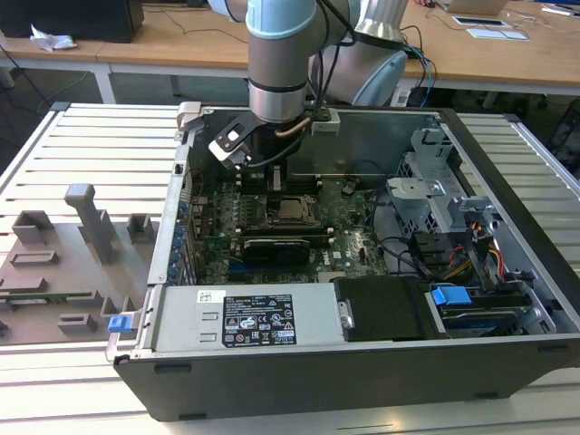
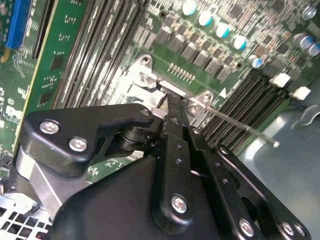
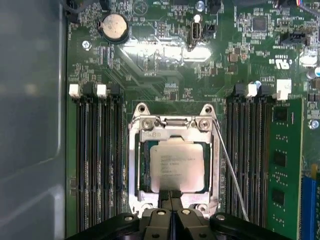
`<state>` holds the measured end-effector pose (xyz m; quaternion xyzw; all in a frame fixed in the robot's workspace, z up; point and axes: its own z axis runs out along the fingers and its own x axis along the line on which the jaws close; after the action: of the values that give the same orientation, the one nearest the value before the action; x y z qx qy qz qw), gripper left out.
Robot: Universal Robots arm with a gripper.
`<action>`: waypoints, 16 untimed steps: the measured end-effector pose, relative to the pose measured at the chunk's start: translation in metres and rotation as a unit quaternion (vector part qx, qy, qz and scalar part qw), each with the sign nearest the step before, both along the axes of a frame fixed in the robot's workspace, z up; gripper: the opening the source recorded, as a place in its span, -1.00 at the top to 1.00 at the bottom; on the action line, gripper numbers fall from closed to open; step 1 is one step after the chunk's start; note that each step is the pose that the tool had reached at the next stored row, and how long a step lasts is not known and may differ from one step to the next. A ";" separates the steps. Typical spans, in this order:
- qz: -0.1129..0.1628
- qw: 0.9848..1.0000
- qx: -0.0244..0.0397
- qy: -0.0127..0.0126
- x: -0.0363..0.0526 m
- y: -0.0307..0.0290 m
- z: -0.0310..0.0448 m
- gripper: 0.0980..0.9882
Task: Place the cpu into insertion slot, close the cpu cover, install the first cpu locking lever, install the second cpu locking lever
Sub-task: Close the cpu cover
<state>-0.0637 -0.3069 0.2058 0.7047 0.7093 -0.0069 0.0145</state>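
Reaching down into an open computer case [image 1: 507,195] on a slatted tabletop [image 1: 91,136], the arm holds the pincer [image 3: 170,194] low over the board. The pincer fingers are together, tips meeting at the cover's edge in the first wrist view. I cannot tell whether they clamp anything.

Cpu [image 3: 176,165] sits in the slot [image 3: 144,172], silvery face up, with several lines of fine print on it. Cover [image 3: 134,170] lies down around the cpu, framing it. One thin wire lever [image 3: 231,172] runs slantwise from a cover corner out over the memory slots [image 3: 247,165], not tucked against the frame.

Labels: a black label [image 1: 260,319] with white print and small marks is on the grey power supply [image 1: 177,322] at the near side. A white sticker [image 1: 211,295] is just beside it. White lettering is scattered over the green board [image 3: 165,75].

Edges and room: memory slots flank the slot closely on both sides. Case walls ring the board. Drive cage [image 1: 435,195] and cables crowd the exterior view's right. Black card [image 1: 285,246] lies just near of the cpu. Grey fixture [image 1: 54,263] sits on the tabletop at the exterior view's left, right beside the case.
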 end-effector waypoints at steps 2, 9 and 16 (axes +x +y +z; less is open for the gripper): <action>0.000 1.000 0.000 0.001 0.0065 0.0000 0.0000 0.98; 0.001 1.000 0.000 0.009 0.0226 0.0000 0.0054 0.98; 0.001 1.000 0.000 0.019 0.0361 -0.0046 0.0078 0.98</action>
<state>-0.0276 -0.3114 0.2136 0.7039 0.7100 -0.0201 0.0012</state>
